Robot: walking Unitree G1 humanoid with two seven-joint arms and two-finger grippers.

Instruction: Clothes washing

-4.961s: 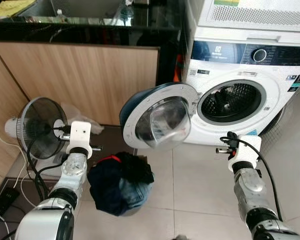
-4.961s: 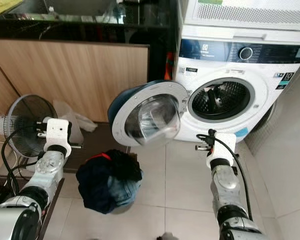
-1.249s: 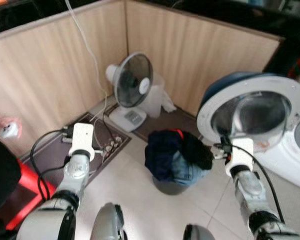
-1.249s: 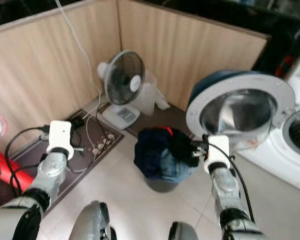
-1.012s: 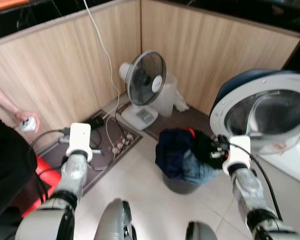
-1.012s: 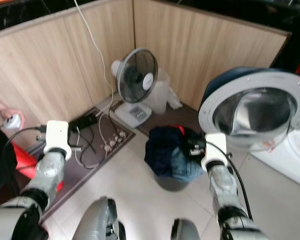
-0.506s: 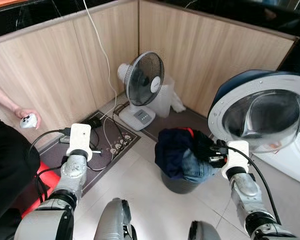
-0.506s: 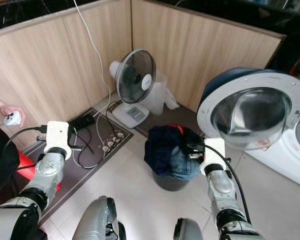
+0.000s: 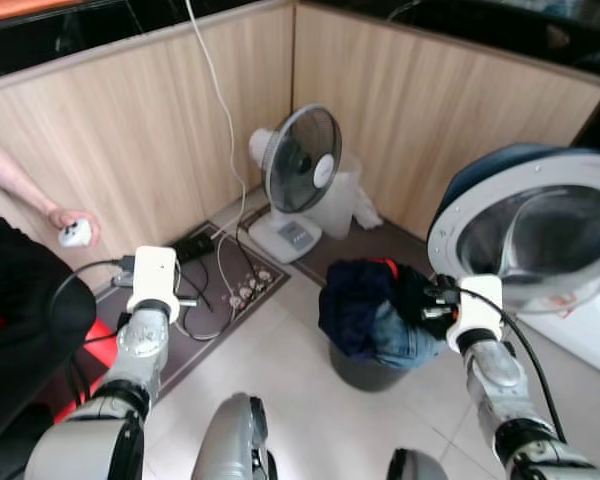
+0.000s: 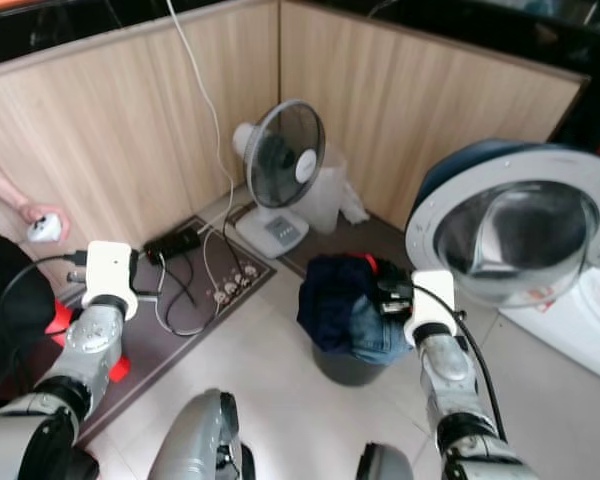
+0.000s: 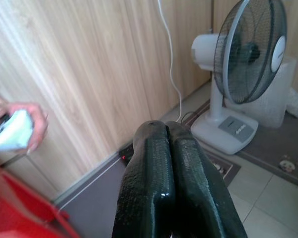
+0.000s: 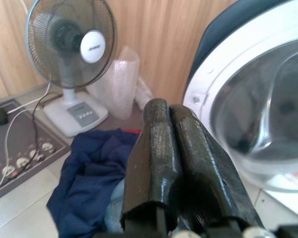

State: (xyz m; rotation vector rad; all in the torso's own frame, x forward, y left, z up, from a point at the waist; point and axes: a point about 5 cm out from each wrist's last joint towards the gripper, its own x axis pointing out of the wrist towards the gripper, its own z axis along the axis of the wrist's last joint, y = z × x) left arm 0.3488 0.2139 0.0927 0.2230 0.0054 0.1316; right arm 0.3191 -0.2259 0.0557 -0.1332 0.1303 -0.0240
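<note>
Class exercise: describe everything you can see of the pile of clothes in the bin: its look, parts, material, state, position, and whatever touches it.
The pile of clothes is a rumpled heap of soft fabric: dark navy cloth on the left, a light blue denim piece at the front, black cloth on the right, a bit of red at the top. It overflows a dark round bin standing on the tiled floor, below the open washer door. The right end effector, fingers shut, is at the pile's right edge; actual contact cannot be judged.

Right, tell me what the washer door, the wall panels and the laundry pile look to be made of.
Washer door: clear bowl, likely glass, in a glossy white plastic-looking ring; it reflects light.
Wall panels: light wood-grain, probably laminate.
Laundry pile: soft folded fabric, dark blue cloth and what looks like denim.
</note>
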